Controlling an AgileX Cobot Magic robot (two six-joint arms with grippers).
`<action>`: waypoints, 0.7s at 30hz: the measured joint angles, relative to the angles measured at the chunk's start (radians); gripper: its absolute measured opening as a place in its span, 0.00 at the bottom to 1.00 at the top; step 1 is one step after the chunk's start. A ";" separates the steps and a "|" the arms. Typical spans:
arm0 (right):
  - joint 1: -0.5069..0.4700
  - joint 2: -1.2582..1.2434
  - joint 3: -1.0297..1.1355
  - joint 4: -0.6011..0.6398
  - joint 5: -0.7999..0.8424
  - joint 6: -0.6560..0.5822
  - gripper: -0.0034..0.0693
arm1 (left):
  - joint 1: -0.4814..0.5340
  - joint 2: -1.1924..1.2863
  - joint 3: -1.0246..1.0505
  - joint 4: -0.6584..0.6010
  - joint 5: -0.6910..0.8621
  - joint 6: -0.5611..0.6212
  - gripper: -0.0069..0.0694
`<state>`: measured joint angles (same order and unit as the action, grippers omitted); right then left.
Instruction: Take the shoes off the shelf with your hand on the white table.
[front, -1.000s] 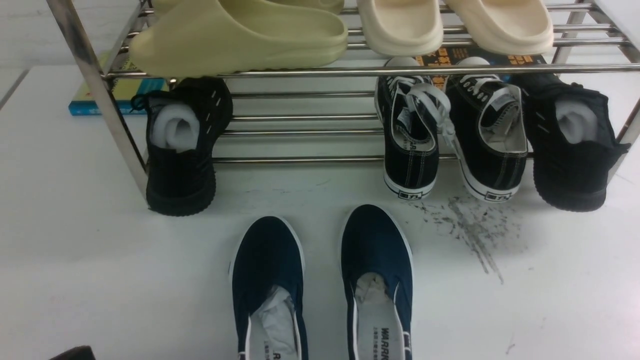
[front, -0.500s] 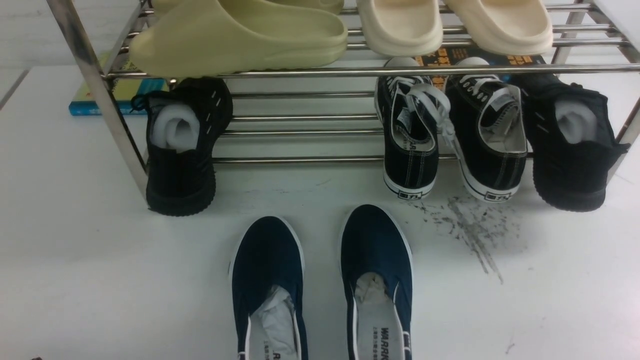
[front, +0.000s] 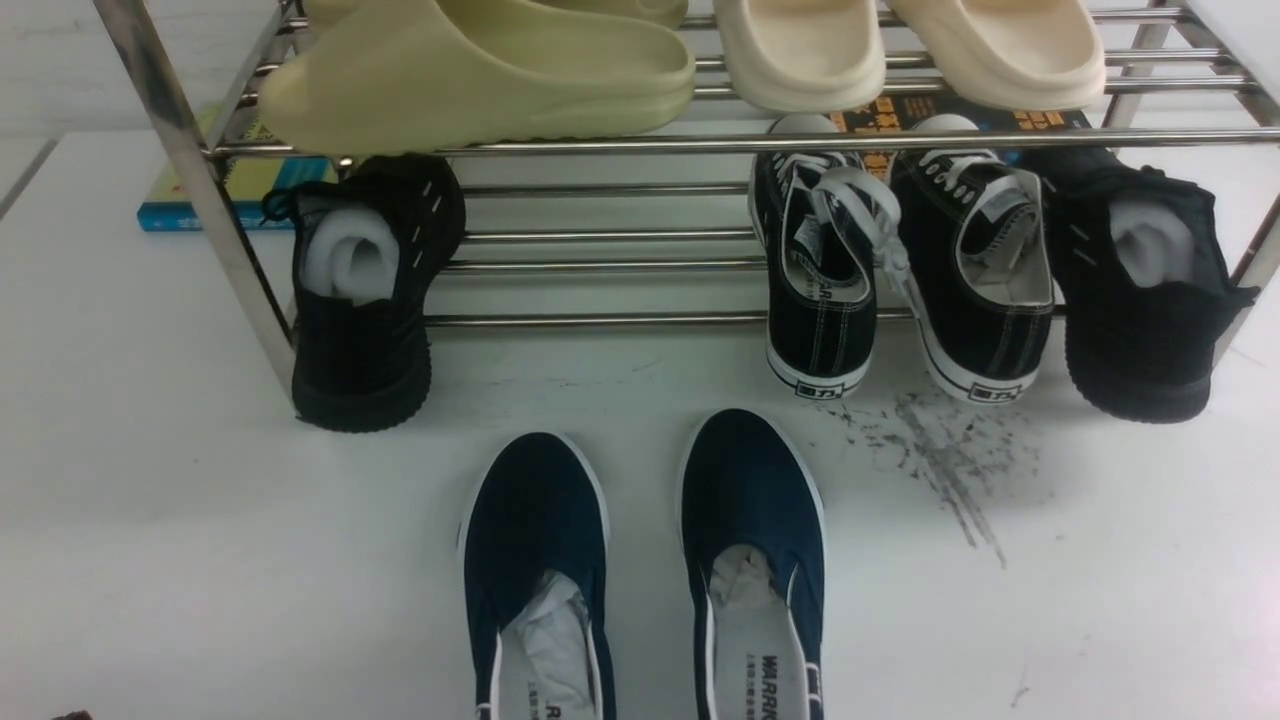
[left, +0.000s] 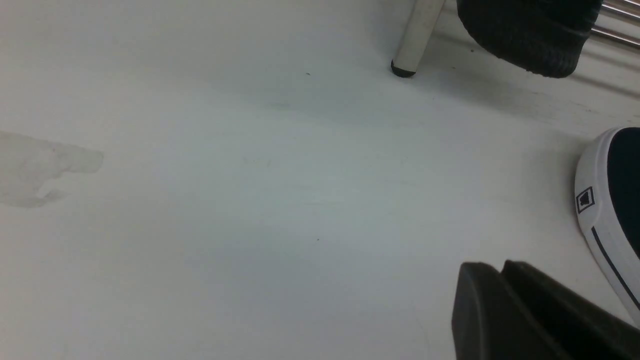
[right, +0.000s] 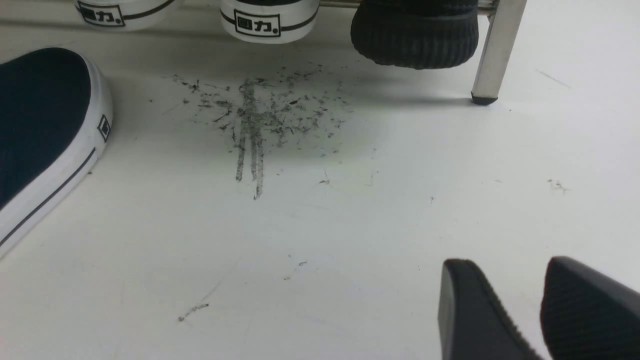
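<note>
Navy shoes sit side by side on the white tabletop at lower centre, before the chrome shelf. Left gripper jaws nearly closed, empty; right gripper jaws slightly apart, empty.

Upper tier: olive foam slides and cream foam slides. Lower tier: one black knit sneaker at each end, black lace-up sneakers between, right of centre. Books lie at the counter's far edge.
</note>
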<state>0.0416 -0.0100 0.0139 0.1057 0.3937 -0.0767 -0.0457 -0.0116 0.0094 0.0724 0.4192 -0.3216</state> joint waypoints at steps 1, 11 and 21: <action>0.000 0.000 0.000 0.000 0.000 0.000 0.38 | 0.000 0.000 0.001 0.001 -0.001 0.000 0.19; 0.000 0.000 0.000 0.000 0.000 0.000 0.38 | 0.000 0.000 0.001 0.004 -0.004 -0.011 0.20; 0.000 0.000 0.000 0.000 0.000 0.000 0.38 | 0.000 0.000 0.001 0.007 -0.005 -0.015 0.21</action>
<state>0.0416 -0.0100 0.0139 0.1057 0.3937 -0.0767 -0.0460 -0.0116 0.0105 0.0795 0.4139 -0.3363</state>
